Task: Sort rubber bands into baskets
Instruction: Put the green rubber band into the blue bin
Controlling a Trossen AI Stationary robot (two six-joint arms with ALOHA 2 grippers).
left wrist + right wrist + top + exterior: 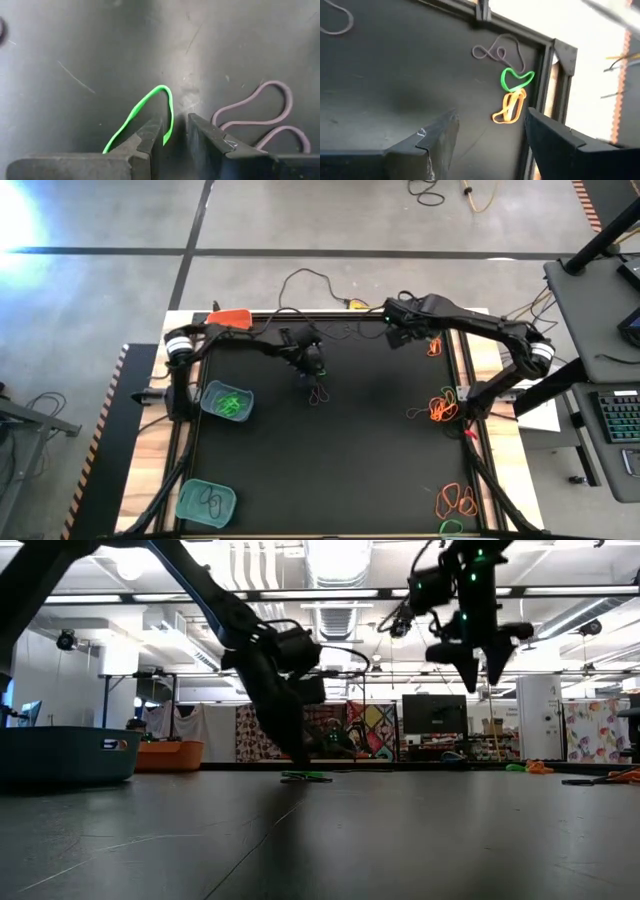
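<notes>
My left gripper (175, 137) is down at the black mat near its middle (315, 377), fingers a narrow gap apart. A bright green rubber band (155, 107) lies flat on the mat, and one strand of its loop runs into that gap. A grey band (260, 115) lies beside it. My right gripper (480, 662) hangs open well above the mat's far right part (398, 338). Below it lie a green band (517, 79), an orange band (510, 107) and a grey one (497, 50). Two teal baskets (227, 401) (206, 502) stand at the left, an orange basket (232, 317) at the far left corner. My left gripper comes at the green band slanting down from above, one finger (150, 135) on each side of the loop's strand (170, 127). The band lies flat on the mat. Whether a finger touches it, I cannot tell.
Heaps of orange bands lie along the mat's right side (440, 408) and near right corner (455, 500). The nearer teal basket holds dark bands, the farther one green bands. Cables (310, 280) trail past the far edge. The mat's raised frame (555, 90) borders the right side.
</notes>
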